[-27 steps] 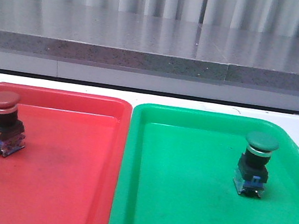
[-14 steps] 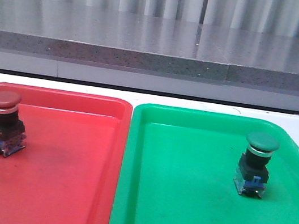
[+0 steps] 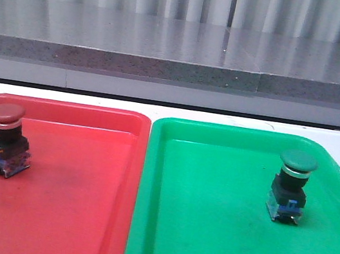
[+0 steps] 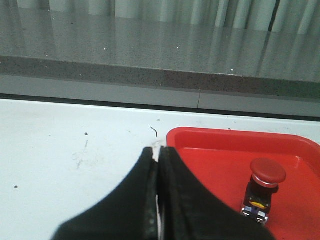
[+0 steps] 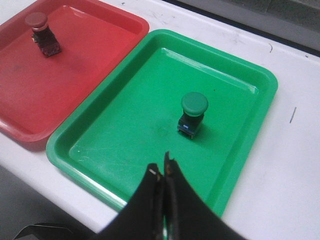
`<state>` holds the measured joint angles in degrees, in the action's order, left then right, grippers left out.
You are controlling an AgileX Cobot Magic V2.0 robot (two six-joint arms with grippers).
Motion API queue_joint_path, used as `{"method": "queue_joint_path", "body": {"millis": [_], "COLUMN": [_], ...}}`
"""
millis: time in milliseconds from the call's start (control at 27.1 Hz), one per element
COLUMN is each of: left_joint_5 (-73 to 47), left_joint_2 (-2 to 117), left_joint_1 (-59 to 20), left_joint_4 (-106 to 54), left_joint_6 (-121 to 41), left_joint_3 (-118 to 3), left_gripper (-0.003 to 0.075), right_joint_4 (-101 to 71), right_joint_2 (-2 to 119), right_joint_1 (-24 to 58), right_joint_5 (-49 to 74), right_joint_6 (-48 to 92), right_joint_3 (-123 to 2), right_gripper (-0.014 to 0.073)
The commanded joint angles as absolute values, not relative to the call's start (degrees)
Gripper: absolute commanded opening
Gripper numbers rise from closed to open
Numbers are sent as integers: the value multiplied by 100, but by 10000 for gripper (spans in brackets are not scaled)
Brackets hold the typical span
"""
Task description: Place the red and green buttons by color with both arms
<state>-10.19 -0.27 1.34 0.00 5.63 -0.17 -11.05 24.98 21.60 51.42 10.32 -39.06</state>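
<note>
Comparing my front view with the frames from a second ago, I see almost nothing changed: the red button (image 3: 5, 141) sits a hair further toward the tray's middle than before, and the green button (image 3: 291, 188) has not shifted in any way I can make out. The red button stands upright in the red tray (image 3: 77, 216), close to its left edge and toward the far end, dark red cap up, black collar and blue-clear block below. The green button stands upright in the green tray (image 3: 204, 237), toward the right edge and far end. The two trays lie side by side on the white table (image 3: 64, 95), long rims touching or nearly so. Neither arm shows in the front view. On the left wrist camera my left gripper (image 4: 158, 160) is clenched, fingers pressed together with nothing between them, over bare table just outside the red tray's corner. On the right wrist camera my right gripper (image 5: 163, 172) is likewise clenched on nothing, above the green tray's near rim. I can read no brand, label or writing anywhere; a small yellow mark on the red button's base is too small to make out.
</note>
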Motion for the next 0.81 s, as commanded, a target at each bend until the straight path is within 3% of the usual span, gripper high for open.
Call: {"method": "queue_joint_path", "body": {"millis": [0, 776], "left_joint_5": [0, 411], "left_joint_2": [-136, -125], "left_joint_1": [130, 130], "left_joint_4": [0, 0], "left_joint_6": [638, 638], "left_joint_3": [118, 165], "left_gripper": [-20, -20], "right_joint_4": [-1118, -1118], "right_joint_2": [2532, 2532], "right_joint_1": [2145, 2145], "right_joint_5": [4764, 4769], "right_joint_6": [1062, 1062], "right_joint_3": [-4043, -4043], "right_gripper": [-108, -108]}}
